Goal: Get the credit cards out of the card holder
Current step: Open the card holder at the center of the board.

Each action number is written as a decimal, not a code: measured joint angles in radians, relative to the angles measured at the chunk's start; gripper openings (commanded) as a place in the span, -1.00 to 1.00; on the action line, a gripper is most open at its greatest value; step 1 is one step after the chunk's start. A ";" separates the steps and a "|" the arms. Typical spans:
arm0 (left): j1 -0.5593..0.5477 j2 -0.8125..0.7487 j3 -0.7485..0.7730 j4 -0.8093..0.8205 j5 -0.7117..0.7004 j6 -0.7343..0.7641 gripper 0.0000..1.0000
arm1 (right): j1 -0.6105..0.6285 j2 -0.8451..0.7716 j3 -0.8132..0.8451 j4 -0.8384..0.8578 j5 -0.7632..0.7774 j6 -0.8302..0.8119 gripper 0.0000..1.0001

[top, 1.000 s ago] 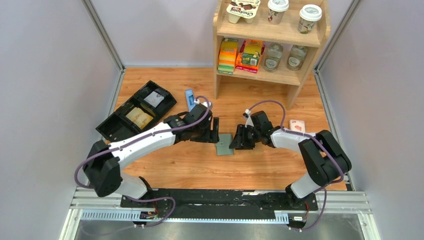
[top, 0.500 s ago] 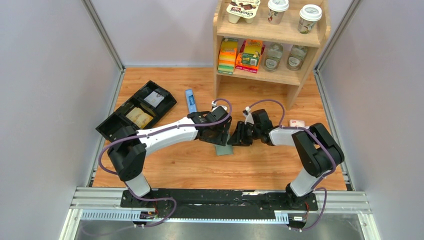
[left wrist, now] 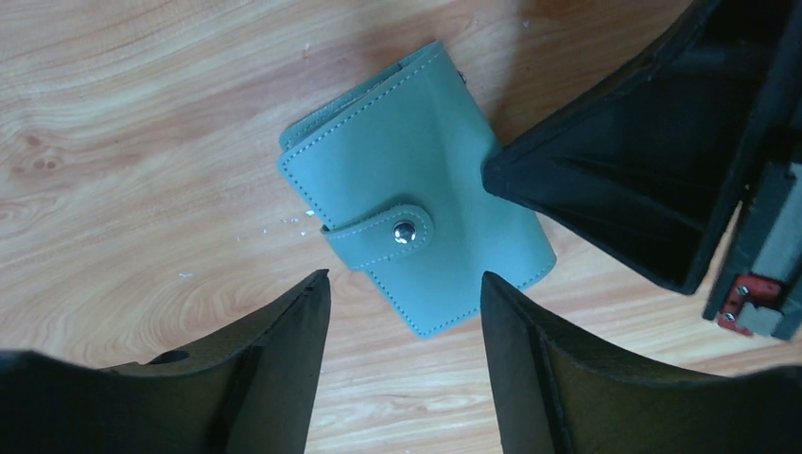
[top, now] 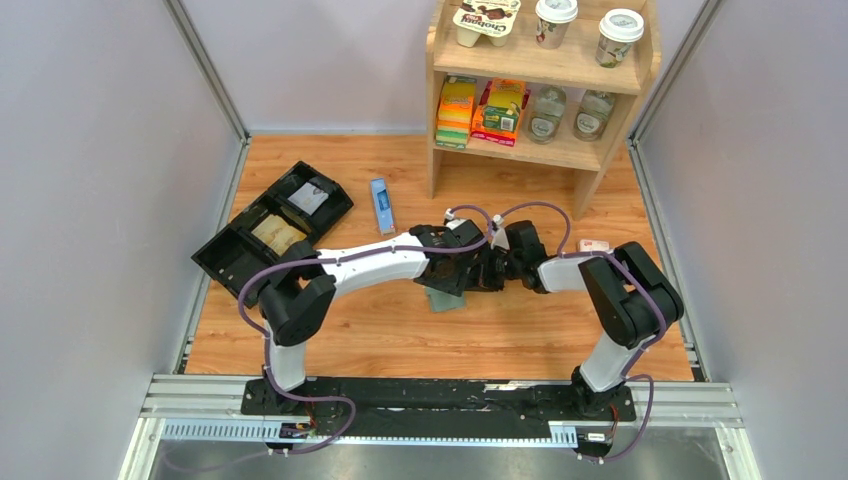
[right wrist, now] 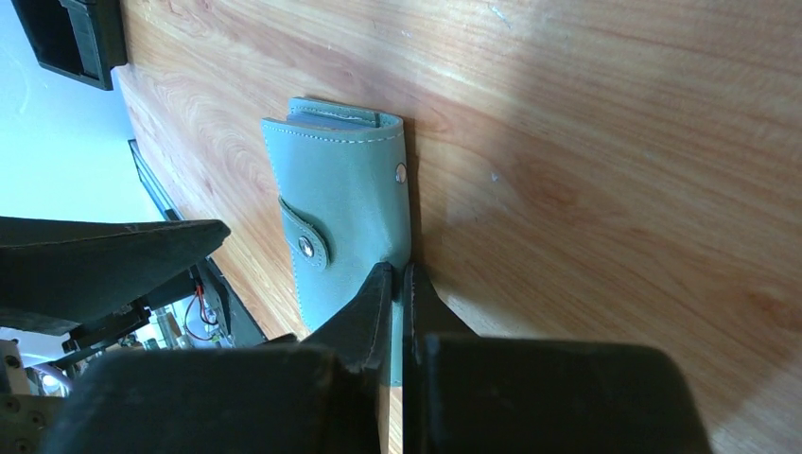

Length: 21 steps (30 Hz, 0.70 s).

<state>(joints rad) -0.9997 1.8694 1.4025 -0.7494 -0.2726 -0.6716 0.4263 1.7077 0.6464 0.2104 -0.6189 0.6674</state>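
We judge the task barely begun. The card holder (left wrist: 416, 199) lies flat on the tabletop (left wrist: 142, 142), folded shut, w/ its strap (left wrist: 374, 241) fastened by the snap (left wrist: 405, 231). No credit cards show outside it. The right wrist view gives only pale page edges at one end, so any cards must be inside. Left to do is nearly everything: pop the snap, open the fold, pull each card out & set it down.

The left tool (left wrist: 402, 284) hangs just above the holder w/ fingers spread and the strap end between them, touching nothing. The right tool (right wrist: 398, 270) has its fingers pressed together, tips right at the holder's long edge. Whether a sliver of the cover is caught btw them we can't tell.

Writing: the holder has a plain stitched sage-green cover, w/ no logo or print that we can see. On the wooden shelf (top: 540, 68) at the back, the yoghurt multipack (top: 487, 20) reads "Chobani", as far as we can make out. Print on the lidded cups (top: 555, 22), the orange & green boxes (top: 485, 110) below them and the narrow blue box (top: 380, 204) is too small to read. The black tray (top: 215, 262) at left holds sth tan & sth grey, w/ no legible text.
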 measured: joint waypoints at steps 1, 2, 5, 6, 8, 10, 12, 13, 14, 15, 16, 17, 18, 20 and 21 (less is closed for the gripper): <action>-0.002 0.013 0.010 -0.005 -0.008 0.000 0.29 | 0.000 0.000 -0.002 0.005 -0.001 0.002 -1.00; -0.004 0.024 0.018 -0.011 -0.014 -0.001 0.27 | 0.000 0.000 -0.005 0.011 -0.001 0.005 -1.00; -0.009 0.060 0.045 -0.032 -0.037 -0.001 0.17 | -0.002 0.002 -0.009 0.020 -0.003 0.013 -1.00; -0.010 0.071 0.051 -0.037 -0.043 -0.001 0.15 | -0.003 0.003 -0.010 0.024 -0.004 0.015 -1.00; -0.010 0.087 0.061 -0.046 -0.051 0.000 0.10 | -0.003 0.004 -0.011 0.027 -0.005 0.017 -1.00; -0.011 0.104 0.070 -0.050 -0.058 0.000 0.08 | -0.003 0.005 -0.011 0.027 -0.006 0.018 -1.00; -0.012 0.122 0.082 -0.056 -0.065 0.001 0.05 | -0.004 0.006 -0.011 0.029 -0.009 0.018 -1.00; -0.013 0.131 0.087 -0.057 -0.069 0.001 0.05 | -0.005 0.007 -0.011 0.031 -0.010 0.018 -1.00; -0.013 0.141 0.096 -0.063 -0.071 0.002 0.04 | -0.005 0.008 -0.011 0.033 -0.011 0.019 -1.00; -0.014 0.146 0.102 -0.067 -0.071 0.005 0.04 | -0.005 0.008 -0.011 0.034 -0.012 0.019 -1.00; -0.014 0.147 0.106 -0.070 -0.073 0.005 0.04 | -0.005 0.010 -0.011 0.034 -0.012 0.019 -1.00; -0.015 0.150 0.109 -0.072 -0.074 0.007 0.04 | -0.005 0.011 -0.011 0.035 -0.013 0.021 -1.00; -0.015 0.153 0.111 -0.074 -0.074 0.008 0.04 | -0.006 0.011 -0.011 0.036 -0.015 0.021 -1.00; -0.016 0.158 0.116 -0.078 -0.075 0.008 0.01 | -0.007 0.014 -0.011 0.039 -0.019 0.022 -1.00; -0.016 0.160 0.119 -0.081 -0.076 0.008 -0.08 | -0.008 0.014 -0.011 0.040 -0.020 0.023 -1.00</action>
<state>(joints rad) -1.0153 2.0293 1.5215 -0.8307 -0.3485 -0.6636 0.4187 1.7222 0.6350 0.2501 -0.6392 0.6903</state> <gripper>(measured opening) 0.523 0.022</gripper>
